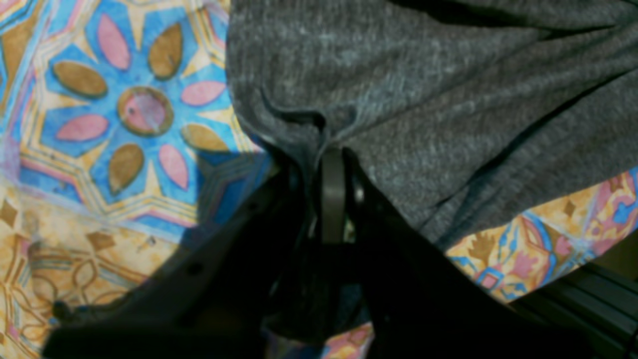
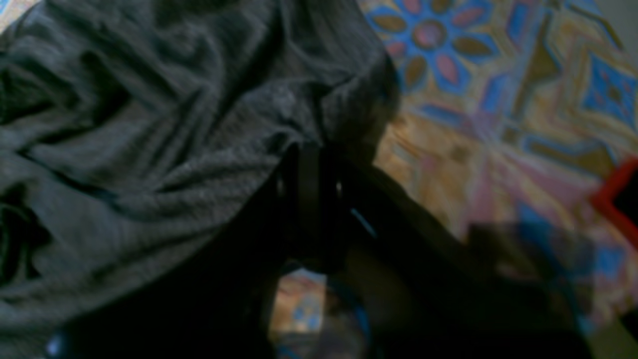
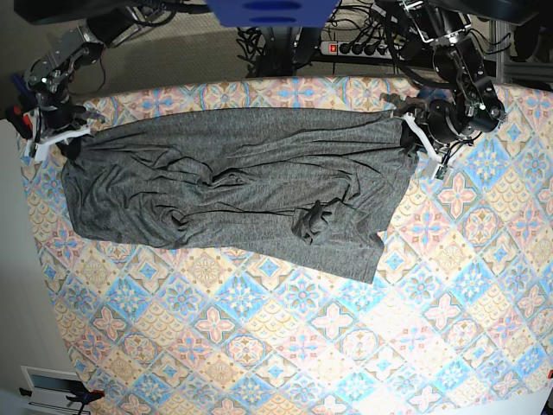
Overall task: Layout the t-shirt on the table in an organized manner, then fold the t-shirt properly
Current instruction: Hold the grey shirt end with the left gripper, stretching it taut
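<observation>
I have the t-shirt (image 3: 233, 186) stretched wide across the far half of the table (image 3: 285, 346), with both arms pinning its two far corners. The left gripper (image 1: 331, 149) is clenched on the edge of the grey knit; in the left wrist view the fabric bunches into a small pucker right at the closed jaws, and the shirt fans away from there over the blue and pink flower tile beside it. The right gripper (image 2: 311, 149) is likewise clamped on the shirt's edge, with the cloth gathering into ridges that run away from the pinch point, though that view is blurred and I cannot make out the fingertips cleanly. A red-edged thing (image 2: 615, 197) shows at the margin of the right wrist view, beyond the shirt; I cannot tell what it is.

From the base view, the shirt's far edge runs nearly straight between the two grippers, pulled taut, parallel to the table's far edge and just inside it. The near edge hangs slack and uneven, lying on the table. The shirt's middle is heavily wrinkled, and a crumpled knot of fabric (image 3: 315, 220) sits near the shirt's near edge, closer to the left gripper's side. The table on the near side of the shirt shows only its patterned cloth and a black-and-white device at the near left corner.
</observation>
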You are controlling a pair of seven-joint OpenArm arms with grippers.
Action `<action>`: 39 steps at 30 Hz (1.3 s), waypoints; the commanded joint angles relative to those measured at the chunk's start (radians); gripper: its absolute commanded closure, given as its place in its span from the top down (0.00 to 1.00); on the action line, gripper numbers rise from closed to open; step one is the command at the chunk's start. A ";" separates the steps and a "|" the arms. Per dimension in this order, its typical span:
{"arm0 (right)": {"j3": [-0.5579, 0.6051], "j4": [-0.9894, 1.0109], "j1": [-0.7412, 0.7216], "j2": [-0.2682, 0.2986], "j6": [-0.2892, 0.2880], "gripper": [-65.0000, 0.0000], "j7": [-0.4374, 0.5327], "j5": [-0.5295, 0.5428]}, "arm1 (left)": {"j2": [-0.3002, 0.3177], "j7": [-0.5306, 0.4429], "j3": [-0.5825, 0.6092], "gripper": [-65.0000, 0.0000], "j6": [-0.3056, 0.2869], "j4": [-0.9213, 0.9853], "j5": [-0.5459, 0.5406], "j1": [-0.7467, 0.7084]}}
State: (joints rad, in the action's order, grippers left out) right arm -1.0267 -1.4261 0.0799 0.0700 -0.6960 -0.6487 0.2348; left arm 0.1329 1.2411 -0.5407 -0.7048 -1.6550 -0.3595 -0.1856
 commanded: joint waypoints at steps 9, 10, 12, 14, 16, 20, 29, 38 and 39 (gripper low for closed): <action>-0.004 -0.023 -0.012 0.020 -0.002 0.00 0.030 0.016 | -0.026 0.133 -0.002 0.07 0.007 -0.012 0.026 0.068; -0.004 -0.023 -0.012 0.020 -0.002 0.00 0.030 0.016 | -0.026 0.133 0.000 0.06 0.007 -0.012 0.032 0.079; -0.004 -0.023 -0.024 0.020 -0.002 0.00 0.030 0.016 | -0.026 0.136 -0.003 0.06 0.007 -0.011 0.037 0.113; -0.004 -0.023 -0.024 0.021 -0.002 0.00 0.030 0.016 | -0.025 0.142 -0.003 0.06 0.007 -0.011 0.038 0.145; -0.004 -0.023 -0.024 0.029 -0.002 0.00 0.030 0.016 | -0.023 0.155 -0.003 0.06 0.007 -0.011 0.038 0.168; -0.004 -0.023 -0.024 0.034 -0.002 0.00 0.027 0.016 | -0.023 0.155 0.003 0.06 0.007 -0.011 0.037 0.179; -0.004 -0.022 -0.039 0.052 -0.002 0.00 0.027 0.016 | -0.022 0.085 0.083 0.06 0.007 -0.239 0.037 0.110; -0.004 -0.020 -0.039 0.054 -0.002 0.00 0.027 0.016 | -0.019 0.078 0.098 0.06 0.007 -0.317 0.038 0.085; -0.004 -0.020 -0.039 0.054 -0.002 0.00 0.027 0.016 | -0.019 0.078 0.098 0.06 0.007 -0.317 0.038 0.084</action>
State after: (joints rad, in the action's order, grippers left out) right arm -1.0275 -1.4277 0.0490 0.1028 -0.6964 -0.6479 0.2356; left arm 0.1055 1.3350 -0.4431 -0.6998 -1.9560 -0.3096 -0.1089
